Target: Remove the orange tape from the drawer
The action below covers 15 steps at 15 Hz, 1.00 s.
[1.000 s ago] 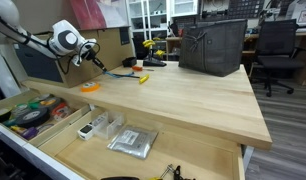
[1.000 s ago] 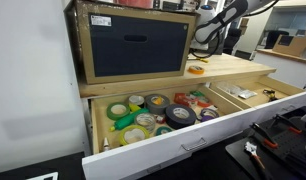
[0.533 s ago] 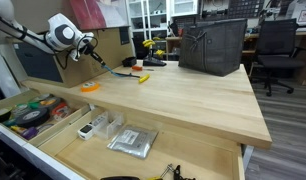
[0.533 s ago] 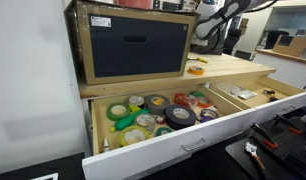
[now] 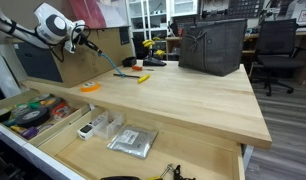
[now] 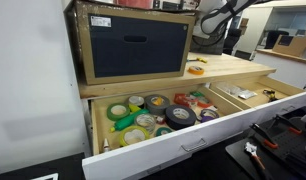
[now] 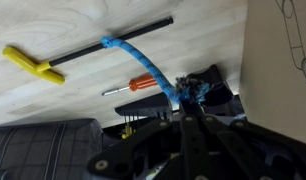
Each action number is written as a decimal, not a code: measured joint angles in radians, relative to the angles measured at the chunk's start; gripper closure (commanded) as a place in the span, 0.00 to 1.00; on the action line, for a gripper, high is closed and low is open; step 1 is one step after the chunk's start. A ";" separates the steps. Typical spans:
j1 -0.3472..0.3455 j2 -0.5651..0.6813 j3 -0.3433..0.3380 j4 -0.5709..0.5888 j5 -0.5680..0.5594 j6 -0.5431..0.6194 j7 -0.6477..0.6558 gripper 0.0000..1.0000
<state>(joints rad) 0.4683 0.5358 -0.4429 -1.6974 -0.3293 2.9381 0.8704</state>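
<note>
The orange tape (image 5: pixel 90 87) lies on the tabletop (image 5: pixel 183 100) near its front edge, out of the open drawer (image 6: pixel 183 143). The gripper (image 5: pixel 79 40) hangs well above, pinched together and holding a blue cable. Removal looks done; the next move calls for releasing the cable.

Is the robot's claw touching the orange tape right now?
Apart. In an exterior view the gripper hangs in the air, high above the orange tape lying flat on the tabletop, with clear space between them.
</note>
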 measured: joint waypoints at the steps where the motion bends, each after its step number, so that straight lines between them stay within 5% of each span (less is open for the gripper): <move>1: 0.021 -0.016 -0.025 -0.020 -0.014 0.025 0.012 1.00; 5: 0.133 -0.067 -0.144 -0.081 -0.079 0.083 0.066 1.00; 6: 0.155 -0.073 -0.169 -0.089 -0.092 0.088 0.073 0.73; 9: 0.162 -0.110 -0.167 -0.126 -0.103 0.093 0.027 0.57; 15: 0.097 -0.208 -0.051 -0.233 -0.100 0.092 -0.160 0.13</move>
<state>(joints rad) 0.5656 0.3275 -0.4940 -1.9309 -0.4296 3.0305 0.7101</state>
